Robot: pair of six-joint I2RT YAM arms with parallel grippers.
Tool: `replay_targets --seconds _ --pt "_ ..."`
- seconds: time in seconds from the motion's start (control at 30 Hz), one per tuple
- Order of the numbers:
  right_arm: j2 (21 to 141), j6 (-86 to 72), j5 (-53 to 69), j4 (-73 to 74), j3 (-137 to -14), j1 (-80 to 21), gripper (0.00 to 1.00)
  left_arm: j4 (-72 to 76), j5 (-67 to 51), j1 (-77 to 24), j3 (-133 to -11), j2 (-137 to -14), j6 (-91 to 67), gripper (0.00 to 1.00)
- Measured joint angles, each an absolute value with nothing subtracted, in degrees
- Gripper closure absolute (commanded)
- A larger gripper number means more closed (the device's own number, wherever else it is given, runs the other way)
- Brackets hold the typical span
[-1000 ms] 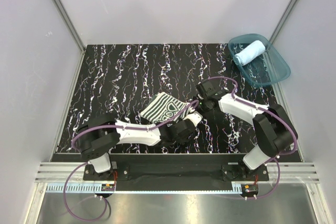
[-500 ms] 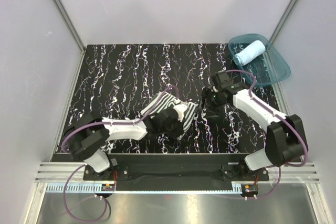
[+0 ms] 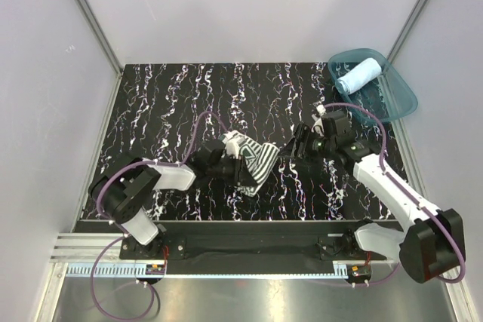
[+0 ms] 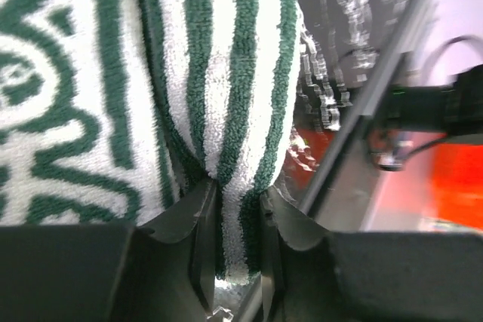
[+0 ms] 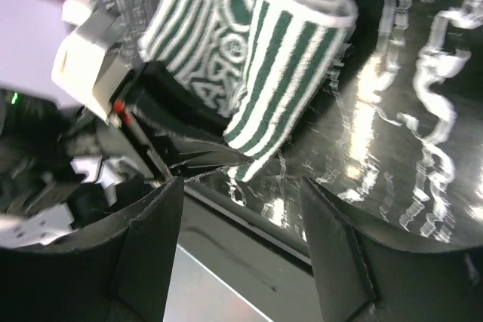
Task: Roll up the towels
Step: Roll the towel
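Note:
The green-and-white striped towel [image 3: 258, 159] lies bunched and partly folded over near the table's middle. My left gripper [image 3: 237, 169] is shut on its edge; in the left wrist view a fold of the striped towel [image 4: 226, 73] is pinched between the two fingers of that gripper [image 4: 235, 209]. My right gripper [image 3: 293, 151] stands open just right of the towel, with nothing in it. The right wrist view shows the striped towel [image 5: 287, 58] curled over ahead of the open right gripper [image 5: 241, 190], apart from it. The light blue towel [image 3: 358, 75] lies rolled in the tub.
The translucent teal tub [image 3: 396, 103] sits at the back right corner, partly over the table's edge. The black marbled tabletop [image 3: 166, 111] is walled by light panels on three sides. The left arm's black wrist [image 5: 170, 122] reaches in close to the right fingers.
The right gripper opened, let go of the striped towel and drew back to the right. The left gripper kept hold of the towel, which stayed bunched in about the same place.

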State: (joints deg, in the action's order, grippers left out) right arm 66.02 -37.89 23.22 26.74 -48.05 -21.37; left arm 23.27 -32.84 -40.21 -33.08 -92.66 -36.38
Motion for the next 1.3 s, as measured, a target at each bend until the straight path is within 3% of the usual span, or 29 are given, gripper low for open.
replay_targets --seconds 0.33,0.5,0.7,0.93,1.03,1.07,1.17,1.3 --pt "72.8 -46.2 33.2 -0.2 -32.1 -21.4 0.25 43.9 -48.3 -30.9 -28.4 -103.4 -53.7 0.73" --pt "79.1 -48.6 34.2 -9.9 -30.2 -21.4 0.17 53.0 -50.7 -30.1 -27.1 -107.7 -59.9 0.65" --pt "87.6 -49.8 34.4 -18.9 -30.4 -22.6 0.20 54.7 -51.1 -30.0 -27.0 -108.6 -61.6 0.61" --pt "96.5 -51.8 35.2 -27.9 -30.7 -24.4 0.31 48.9 -52.7 -29.4 -29.5 -108.6 -60.2 0.60" --pt "99.2 -52.9 35.7 -32.8 -30.8 -24.9 0.43 47.0 -53.2 -29.3 -30.4 -108.6 -59.7 0.58" --pt "100.3 -53.5 35.9 -34.4 -30.8 -25.1 0.58 46.5 -53.3 -29.3 -30.5 -108.6 -59.6 0.58" --pt "102.9 -54.9 36.7 -38.9 -30.9 -25.7 0.80 44.7 -53.5 -29.2 -31.3 -108.4 -59.0 0.54" --pt "104.2 -56.0 37.0 -41.5 -31.0 -25.8 0.94 35.6 -52.3 -29.2 -33.5 -105.6 -54.5 0.42"
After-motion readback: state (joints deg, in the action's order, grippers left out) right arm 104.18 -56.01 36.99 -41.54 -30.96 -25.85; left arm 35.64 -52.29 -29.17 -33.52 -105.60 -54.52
